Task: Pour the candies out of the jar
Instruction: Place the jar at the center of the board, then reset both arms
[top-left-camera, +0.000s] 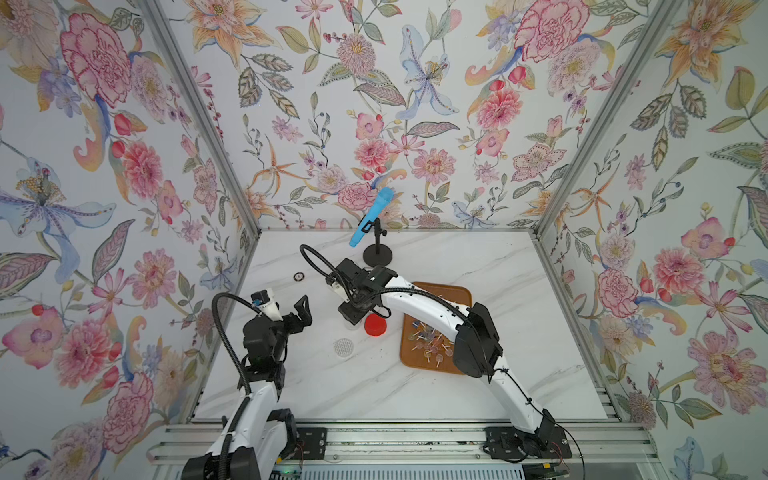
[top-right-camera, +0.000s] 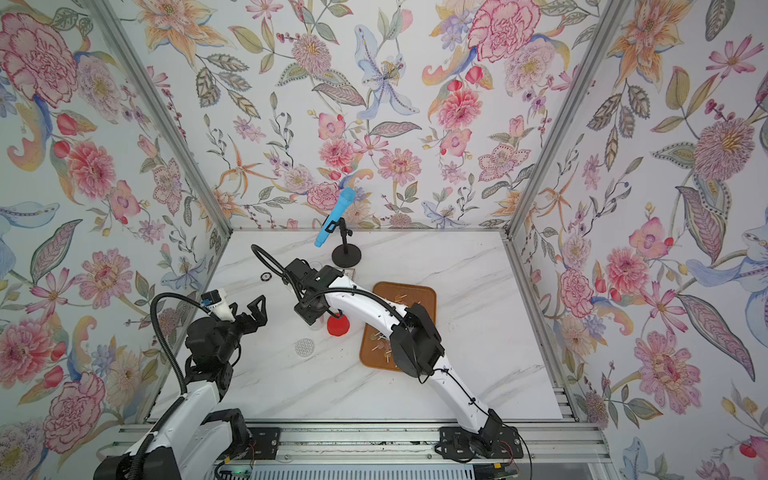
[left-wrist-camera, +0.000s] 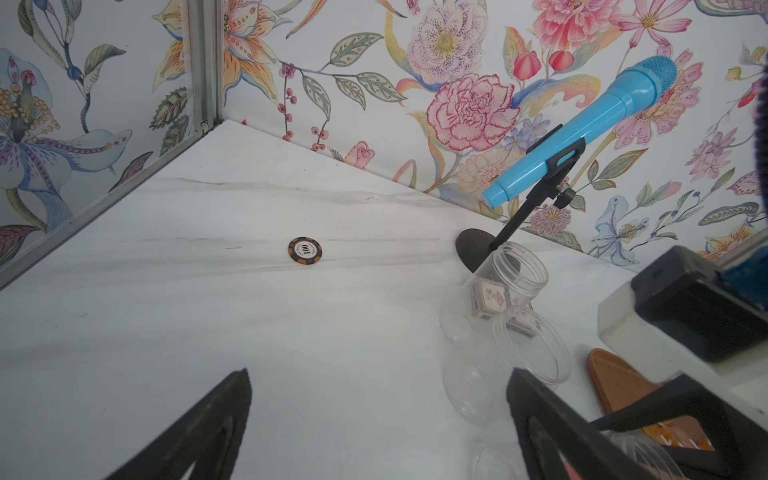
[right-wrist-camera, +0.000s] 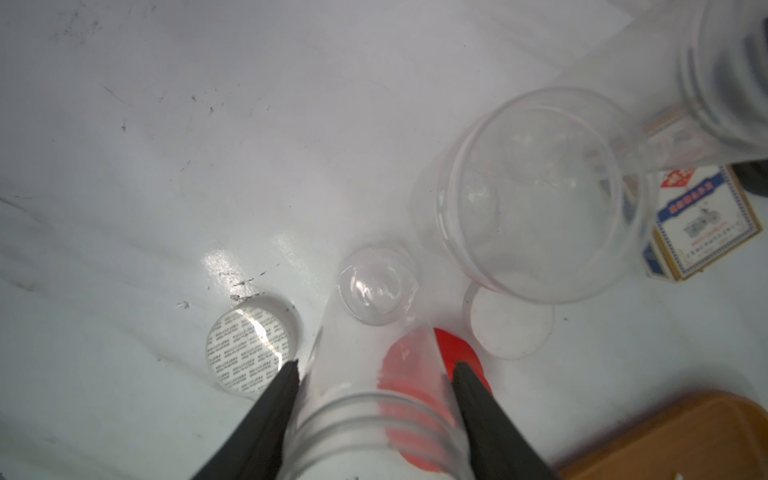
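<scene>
**A:** Where are the candies (top-left-camera: 430, 343)?

**B:** Nearest me, strewn on the brown tray (top-left-camera: 440, 291). My left pincer (left-wrist-camera: 380, 372) hangs wide open and empty. Further out, my right pincer (right-wrist-camera: 374, 368) is clamped on the jar (right-wrist-camera: 365, 415) beside the red lid (top-left-camera: 375, 325).

**A:** Which step?

**B:** Pouring looks finished, I judge. Next I set the jar down upright and let go gently.

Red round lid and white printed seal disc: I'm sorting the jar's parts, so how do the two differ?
The red round lid is opaque and thick; the white printed seal disc is thin, flat and covered in small lettering. The lid lies close beside the brown tray; the seal disc lies further from it, toward the left arm. Both are round and lie loose on the white marble table.
</scene>
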